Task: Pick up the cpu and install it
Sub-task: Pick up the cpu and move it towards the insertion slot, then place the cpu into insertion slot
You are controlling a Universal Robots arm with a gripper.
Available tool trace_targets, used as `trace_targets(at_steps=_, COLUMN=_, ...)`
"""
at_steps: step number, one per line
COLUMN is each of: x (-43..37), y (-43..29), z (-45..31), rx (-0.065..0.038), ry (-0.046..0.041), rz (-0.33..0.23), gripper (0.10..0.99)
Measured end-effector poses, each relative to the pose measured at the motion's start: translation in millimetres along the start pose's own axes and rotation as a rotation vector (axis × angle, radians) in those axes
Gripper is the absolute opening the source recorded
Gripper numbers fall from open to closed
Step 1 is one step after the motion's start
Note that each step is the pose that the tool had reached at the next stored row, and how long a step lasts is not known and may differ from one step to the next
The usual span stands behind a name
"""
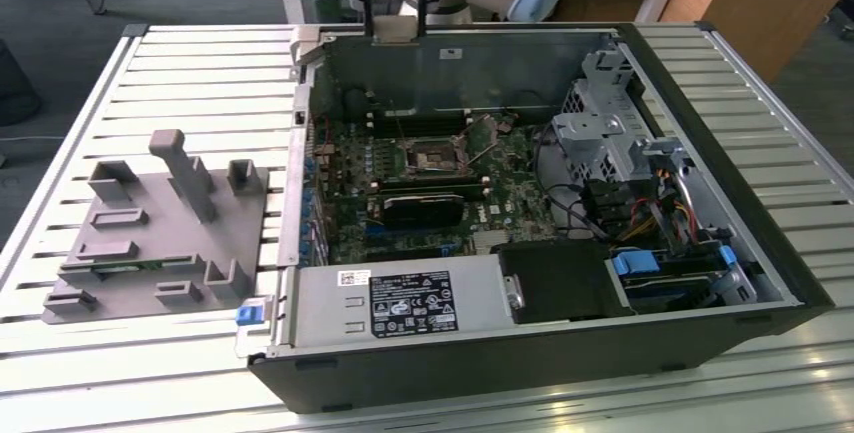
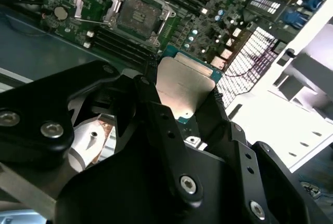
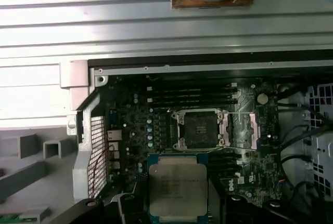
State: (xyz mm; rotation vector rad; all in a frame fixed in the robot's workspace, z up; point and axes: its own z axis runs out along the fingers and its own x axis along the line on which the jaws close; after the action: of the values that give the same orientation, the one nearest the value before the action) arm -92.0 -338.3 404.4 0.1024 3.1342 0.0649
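Note:
My gripper (image 1: 395, 21) hangs high over the far wall of the open computer case (image 1: 534, 353), shut on the cpu (image 1: 395, 30). In the second wrist view the cpu (image 2: 183, 84) shows its silvery metal top, clamped by its edges between the black fingers (image 2: 151, 96). In the first wrist view the cpu (image 3: 178, 185) sits level above the motherboard. Just beyond it lies the empty socket (image 3: 200, 129) with its metal load frame (image 3: 243, 130) swung open. The socket (image 1: 434, 160) lies mid-board, well below the gripper, and also appears in the second wrist view (image 2: 136, 17).
A grey fixture plate (image 1: 147, 253) with upright posts lies at the exterior view's left on the slatted table. Inside the case are a black block (image 1: 420, 208) near the socket, memory slots (image 3: 192, 96), cables (image 1: 587, 213), drive cages (image 1: 601, 133) and a power supply (image 1: 400, 303).

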Motion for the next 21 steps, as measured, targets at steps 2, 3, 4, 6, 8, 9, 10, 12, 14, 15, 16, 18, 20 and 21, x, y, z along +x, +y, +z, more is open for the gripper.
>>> trace_targets(at_steps=2, x=-6.7, y=3.3, z=1.1, rx=0.0, ry=0.0, rz=0.0, gripper=0.541)
trace_targets(at_steps=3, x=-10.8, y=4.6, z=1.7, rx=0.0, ry=0.0, rz=0.0, gripper=0.541)
trace_targets(at_steps=4, x=-14.5, y=5.5, z=2.1, rx=0.0, ry=0.0, rz=0.0, gripper=0.541)
trace_targets(at_steps=6, x=-23.5, y=6.6, z=3.0, rx=0.0, ry=0.0, rz=0.0, gripper=0.541)
trace_targets(at_steps=8, x=-32.5, y=7.5, z=3.7, rx=0.0, ry=0.0, rz=0.0, gripper=0.541)
trace_targets(at_steps=9, x=-36.9, y=8.0, z=4.0, rx=0.0, ry=0.0, rz=0.0, gripper=0.541)
trace_targets(at_steps=10, x=-41.5, y=8.5, z=4.4, rx=0.0, ry=0.0, rz=0.0, gripper=0.541)
trace_targets(at_steps=12, x=-50.0, y=9.7, z=4.8, rx=0.0, ry=-0.0001, rz=0.0, gripper=0.541)
trace_targets(at_steps=14, x=-56.3, y=10.5, z=5.1, rx=0.0, ry=-0.0001, rz=0.0, gripper=0.541)
trace_targets(at_steps=15, x=-57.8, y=10.6, z=5.2, rx=0.0, ry=-0.0004, rz=0.0, gripper=0.541)
trace_targets(at_steps=16, x=-58.9, y=10.7, z=5.2, rx=0.001, ry=-0.0005, rz=0.002, gripper=0.541)
trace_targets(at_steps=18, x=-60.0, y=10.8, z=5.2, rx=0.003, ry=-0.0007, rz=0.005, gripper=0.541)
trace_targets(at_steps=20, x=-60.2, y=10.7, z=5.2, rx=0.004, ry=-0.0007, rz=0.005, gripper=0.541)
trace_targets(at_steps=21, x=-60.2, y=10.8, z=5.2, rx=0.004, ry=-0.0007, rz=0.005, gripper=0.541)
